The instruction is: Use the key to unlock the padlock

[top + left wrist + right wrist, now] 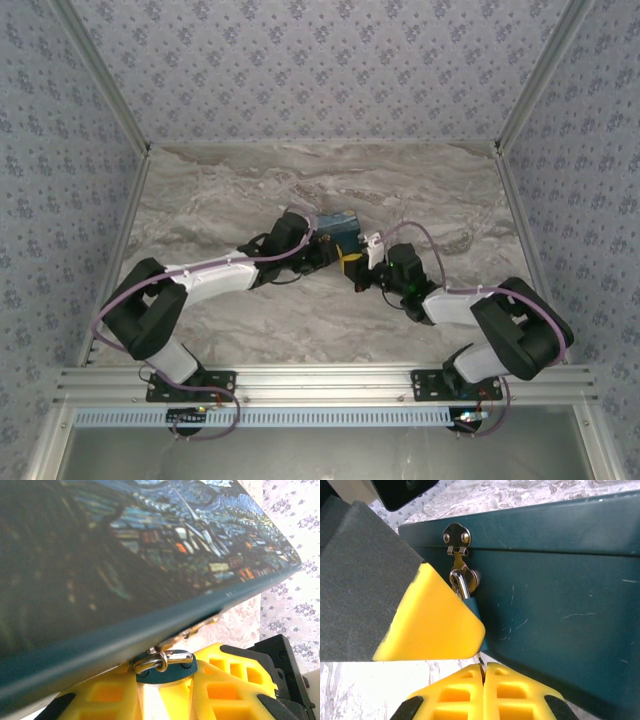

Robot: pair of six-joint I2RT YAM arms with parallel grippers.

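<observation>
The tiny teal-blue padlock (474, 606) hangs by its thin metal shackle (461, 586) from the small brass-coloured hasp (457, 536) on the dark teal front of the box (560, 605), whose lid carries a blue-and-yellow starry-night print. The box stands near the middle of the grey marbled table (250, 190), between the two arms. The left gripper (162, 686) sits just under the lid edge, and its yellow latticed fingers (100, 696) are opening on either side of the padlock body. In the right wrist view one of them, yellow-tipped with a grey pad, covers most of the lock, leaving a narrow teal strip showing beside the box wall. The right gripper (483, 682) sits just below the padlock with its jaws pressed together on a thin metal key (481, 666), whose blade points up at the underside of the lock body. Whether the blade tip is inside the keyhole I cannot tell, as the left finger hides that spot
</observation>
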